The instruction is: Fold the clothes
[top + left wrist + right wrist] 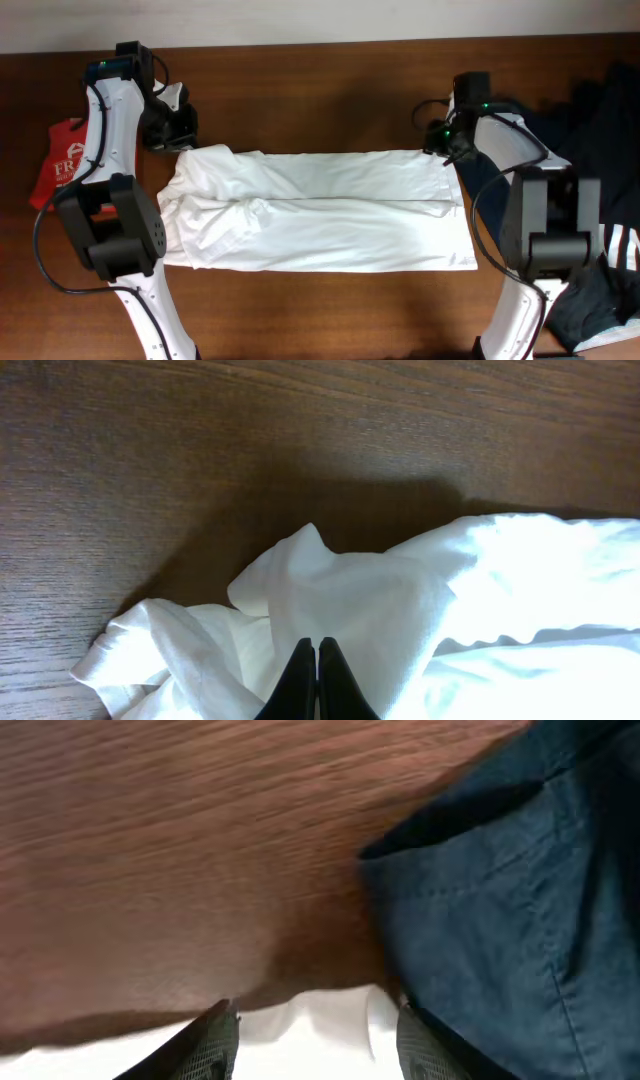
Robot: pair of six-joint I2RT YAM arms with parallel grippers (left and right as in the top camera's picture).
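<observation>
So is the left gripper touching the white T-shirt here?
Cannot tell. In the left wrist view the left gripper, shut, overlaps the white T-shirt where it bunches, but neither pinch nor gap shows plainly; overhead doesn't settle it.

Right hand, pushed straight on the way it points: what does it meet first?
Probably the white shirt, whose edge lies inside the open right hand; depth is unclear.

Far edge of the brown wooden tabletop (320, 90) wide open; crumpled navy fabric heap (600, 120) crowding the right edge, red printed cloth (58, 165) the left.
</observation>
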